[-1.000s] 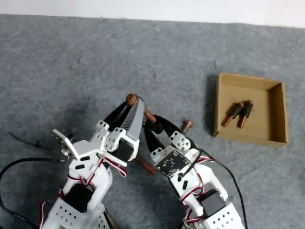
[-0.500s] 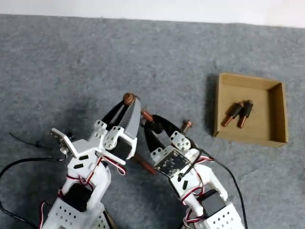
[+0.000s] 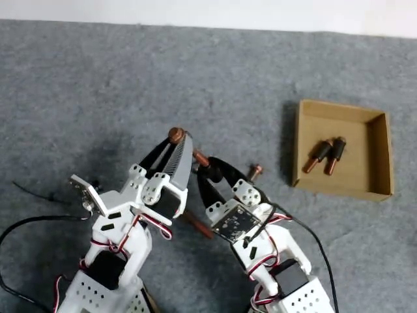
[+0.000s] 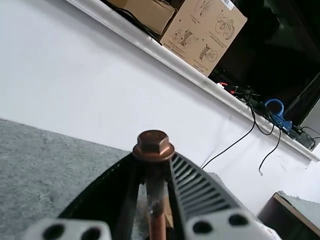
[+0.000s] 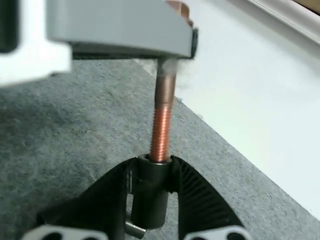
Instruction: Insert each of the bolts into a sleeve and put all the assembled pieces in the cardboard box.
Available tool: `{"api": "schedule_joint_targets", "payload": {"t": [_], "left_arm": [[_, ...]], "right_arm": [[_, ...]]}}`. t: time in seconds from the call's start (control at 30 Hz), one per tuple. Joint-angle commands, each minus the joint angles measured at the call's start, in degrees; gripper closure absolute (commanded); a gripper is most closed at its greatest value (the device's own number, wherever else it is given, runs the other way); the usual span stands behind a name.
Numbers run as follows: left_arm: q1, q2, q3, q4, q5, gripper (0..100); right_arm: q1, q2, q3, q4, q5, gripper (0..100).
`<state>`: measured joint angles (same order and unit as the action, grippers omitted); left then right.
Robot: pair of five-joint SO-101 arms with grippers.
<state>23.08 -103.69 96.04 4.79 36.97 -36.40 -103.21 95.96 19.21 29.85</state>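
Bolt [image 4: 153, 146] is sitting in L gripper [image 4: 151, 167], fingers clamping the shank just under the hex head. Threaded tip is meeting the mouth of sleeve [image 5: 151, 195]; can't tell how deep it's going. R gripper [image 5: 152, 167] is pinching the sleeve by its sides, fingers closed on it, mouth left free.

In high view the sleeve is lying at approx 4 o'clock of the bolt head, both mid-mat [image 3: 98, 85]. Box [image 3: 355, 130] is sitting at 3 o'clock of them, well apart, w/ 2 finished pcs [image 3: 319, 154] lying inside. Spare bolt [image 3: 255, 171] is lying at 3 o'clock of the sleeve, between it and the box. 2nd spare [image 3: 197, 225] is lying at 6 o'clock, partly under the arms.

Handling, my read:
- Bolt looks like stiff metal, small, prob light. The smooth shank is likely slippery, so gripping right under the head is working as a stop.
- That long overhang is prob letting the tip wobble.
- Sleeve looks rigid and round, so it may be rolling in the pinch. Mid-body hold is best.
- Insertion is only starting. It needs a straight axial push, else it risks cocking or jamming.
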Motion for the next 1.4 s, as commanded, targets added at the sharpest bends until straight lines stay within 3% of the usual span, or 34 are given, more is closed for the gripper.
{"api": "schedule_joint_targets", "payload": {"t": [0.0,1.37], "left_arm": [[1.10,-1.01,1.10,1.85,0.44,100],[3.38,-1.10,1.10,6.77,0.44,100]], "right_arm": [[1.10,-0.57,7.78,-0.13,0.44,99.4],[1.27,-0.66,7.78,-0.13,0.35,99.4]]}}
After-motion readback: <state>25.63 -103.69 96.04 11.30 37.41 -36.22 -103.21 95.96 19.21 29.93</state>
